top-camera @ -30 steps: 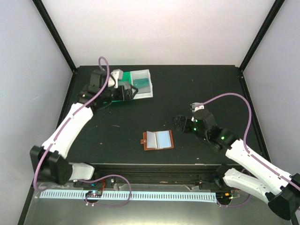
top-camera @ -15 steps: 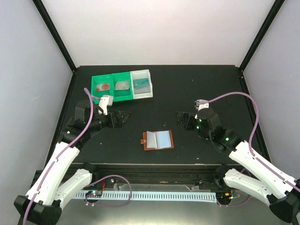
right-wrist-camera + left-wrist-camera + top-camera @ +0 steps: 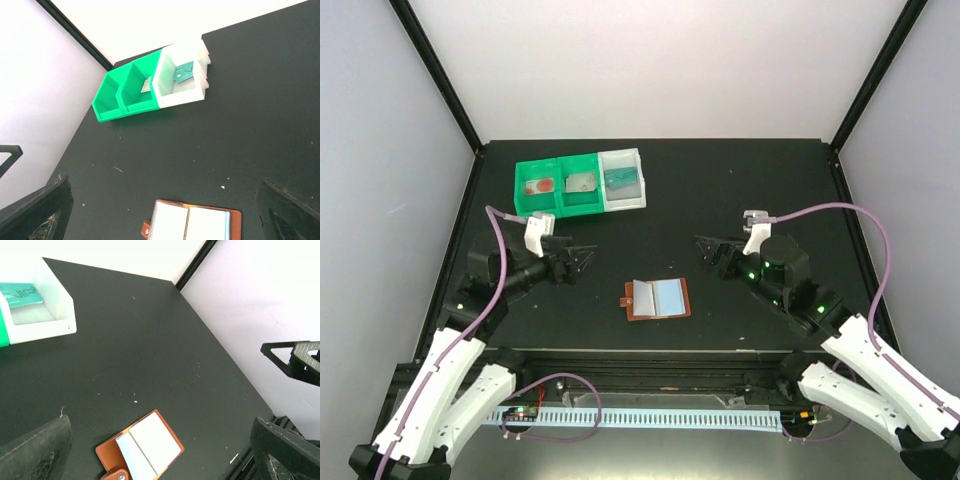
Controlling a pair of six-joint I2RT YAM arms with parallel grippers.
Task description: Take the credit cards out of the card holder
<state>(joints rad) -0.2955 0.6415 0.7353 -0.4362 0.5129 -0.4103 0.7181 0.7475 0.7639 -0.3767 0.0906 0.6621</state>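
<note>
The brown card holder (image 3: 657, 299) lies open and flat at the table's near middle, its pale pocket faces up and its tab at the left. It also shows in the left wrist view (image 3: 140, 447) and the right wrist view (image 3: 195, 222). Three credit cards lie in the bins: a reddish one (image 3: 540, 184), a grey one (image 3: 581, 182) and a teal one (image 3: 620, 177). My left gripper (image 3: 586, 258) hangs open to the holder's left, holding nothing. My right gripper (image 3: 706, 250) hangs open to its right, also holding nothing. Both point toward the holder without touching it.
A green two-compartment bin (image 3: 558, 200) and a white bin (image 3: 625, 200) stand joined at the back left; the right wrist view shows them too (image 3: 130, 107). Black frame posts rise at the table's corners. The right arm's fingers (image 3: 295, 357) show in the left wrist view.
My left arm has pulled back from over the bins to the near left, uncovering them. Its gripper now sits left of the holder. The right arm has shifted only slightly.
</note>
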